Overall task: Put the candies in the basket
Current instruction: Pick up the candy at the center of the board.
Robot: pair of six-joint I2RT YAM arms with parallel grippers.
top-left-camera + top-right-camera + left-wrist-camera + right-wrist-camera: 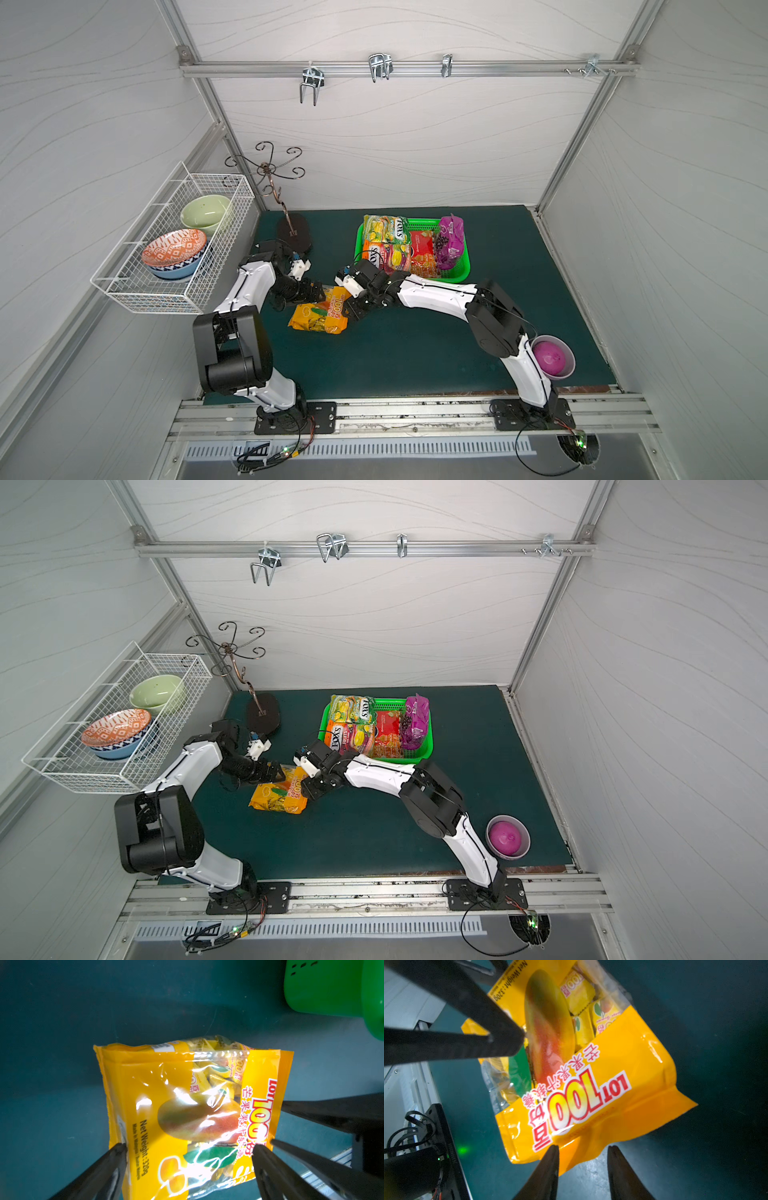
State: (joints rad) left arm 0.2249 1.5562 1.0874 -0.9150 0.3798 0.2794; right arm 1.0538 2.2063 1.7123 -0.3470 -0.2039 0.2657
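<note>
A yellow-orange mango candy bag (pixel 320 318) (pixel 278 798) lies flat on the dark green mat between my two grippers. My left gripper (pixel 322 293) (pixel 190 1147) is open wide, with one finger on each side of the bag's (pixel 176 1105) end. My right gripper (pixel 353 313) (pixel 583 1147) is at the bag's (pixel 591 1084) opposite edge with its jaws half apart. A corner of the bag lies between them, against one jaw and clear of the other. The green basket (pixel 465 253) (pixel 430 737) behind holds two FOX'S bags (pixel 384 228), a red bag (pixel 423 253) and a purple bag (pixel 450 241).
A white wire basket (pixel 174 245) with bowls hangs on the left wall. A dark hook stand (pixel 293 237) rises at the back left of the mat. A purple-lined bowl (pixel 550 357) sits near the right arm's base. The basket's corner (pixel 324 987) shows in the left wrist view.
</note>
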